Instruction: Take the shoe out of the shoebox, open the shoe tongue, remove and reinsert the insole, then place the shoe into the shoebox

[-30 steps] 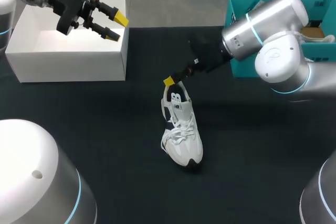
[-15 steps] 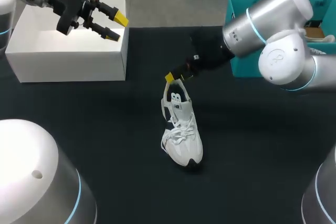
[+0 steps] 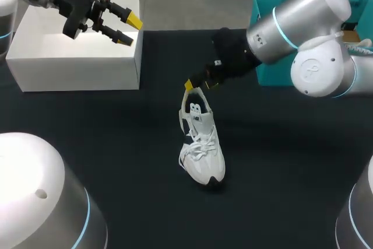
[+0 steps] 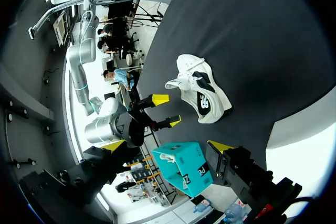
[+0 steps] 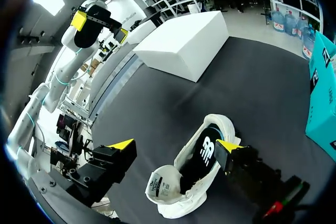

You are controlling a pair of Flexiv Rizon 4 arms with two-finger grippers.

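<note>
Silver rounded arms [image 3: 294,18], cyan light rings at joints, black wrist housings, black yellow-tipped gripper [image 3: 130,31] fingers.

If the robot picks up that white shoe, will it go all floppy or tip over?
The white lace-up sneaker would probably keep its shape, since its thick sole looks firm. Its soft tongue and laces may flop. It sits flat on the black table, so a push would likely slide it, not tip it.
</note>
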